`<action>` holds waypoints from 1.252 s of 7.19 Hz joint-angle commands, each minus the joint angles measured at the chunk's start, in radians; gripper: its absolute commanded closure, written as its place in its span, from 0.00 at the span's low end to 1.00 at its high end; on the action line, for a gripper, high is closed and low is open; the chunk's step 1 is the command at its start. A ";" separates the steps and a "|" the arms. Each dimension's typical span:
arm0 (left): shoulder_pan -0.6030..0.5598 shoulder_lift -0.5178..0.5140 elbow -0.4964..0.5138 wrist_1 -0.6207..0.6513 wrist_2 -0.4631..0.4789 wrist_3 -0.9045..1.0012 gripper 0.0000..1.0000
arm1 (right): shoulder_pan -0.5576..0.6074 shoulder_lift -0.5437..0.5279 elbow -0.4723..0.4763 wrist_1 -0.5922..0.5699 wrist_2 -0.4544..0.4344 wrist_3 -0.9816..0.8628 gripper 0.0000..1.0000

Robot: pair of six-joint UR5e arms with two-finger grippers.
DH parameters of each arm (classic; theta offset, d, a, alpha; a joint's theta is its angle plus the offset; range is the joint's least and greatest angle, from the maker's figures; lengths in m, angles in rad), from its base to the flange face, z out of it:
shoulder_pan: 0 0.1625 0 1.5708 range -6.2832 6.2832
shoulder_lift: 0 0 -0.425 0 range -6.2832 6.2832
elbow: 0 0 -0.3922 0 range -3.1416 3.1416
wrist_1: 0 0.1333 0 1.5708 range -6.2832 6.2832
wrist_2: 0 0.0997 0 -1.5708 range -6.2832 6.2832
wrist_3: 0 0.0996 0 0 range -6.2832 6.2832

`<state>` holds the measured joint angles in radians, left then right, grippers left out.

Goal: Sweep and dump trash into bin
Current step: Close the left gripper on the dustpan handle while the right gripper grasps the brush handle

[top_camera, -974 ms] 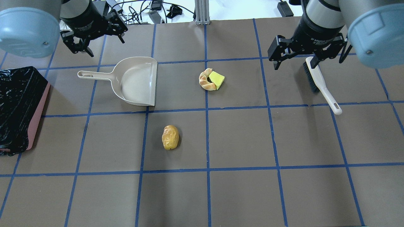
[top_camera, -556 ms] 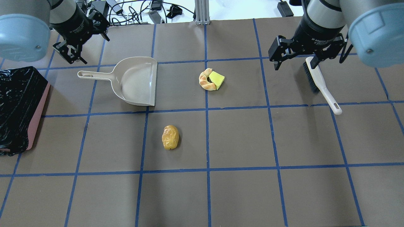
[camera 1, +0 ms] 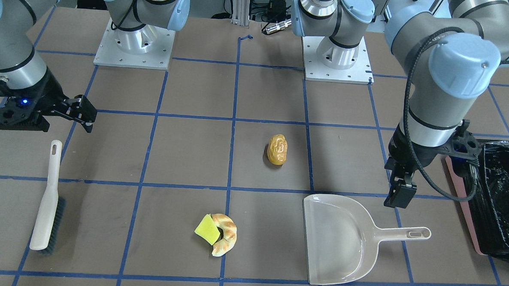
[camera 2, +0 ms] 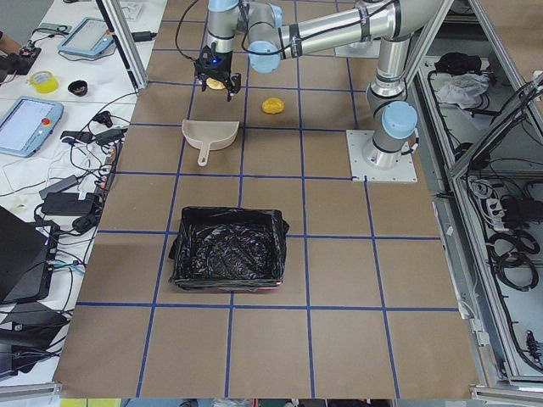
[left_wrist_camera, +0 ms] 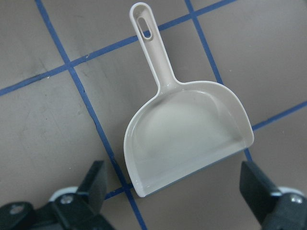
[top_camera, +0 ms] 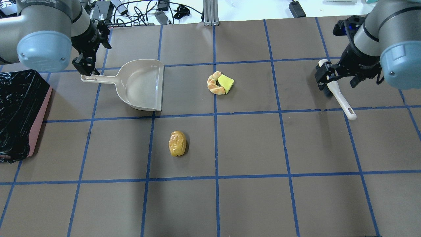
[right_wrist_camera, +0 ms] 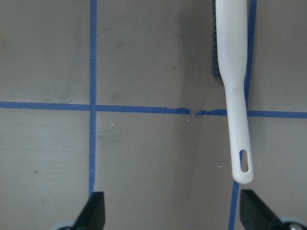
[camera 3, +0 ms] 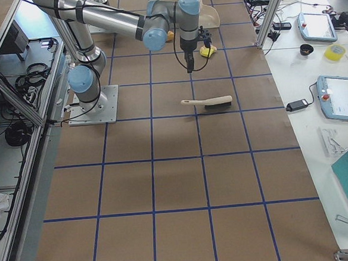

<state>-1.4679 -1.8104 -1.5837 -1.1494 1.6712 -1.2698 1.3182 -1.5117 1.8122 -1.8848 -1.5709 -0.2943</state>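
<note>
Pink-walled and lined with black plastic, the bin (top_camera: 40, 116) sits at the robot's far left, near the left gripper (left_wrist_camera: 172, 170), which hangs wide open and empty over the dustpan (top_camera: 144, 82) handle. The right gripper (right_wrist_camera: 171, 195), equally spread and empty, hovers above the brush (top_camera: 342, 102). Between them, well apart from both, lie the sponge wedge (top_camera: 226, 82) touching the croissant (top_camera: 213, 86), and the pastry (top_camera: 177, 143).

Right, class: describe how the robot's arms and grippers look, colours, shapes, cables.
The left arm and right arm are silver-grey tubes with pale blue round joint caps. The left gripper and right gripper are black, two-fingered. A black braided cable loops along the left forearm; a blue light glows by the right gripper.
</note>
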 commanded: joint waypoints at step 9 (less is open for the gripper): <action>0.173 -0.395 0.399 -0.273 -0.063 -0.122 0.00 | -0.103 0.215 0.091 -0.296 -0.086 -0.198 0.01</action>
<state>-1.3004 -2.1811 -1.1998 -1.4311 1.6296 -1.3986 1.2157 -1.3263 1.9025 -2.1583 -1.6738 -0.4881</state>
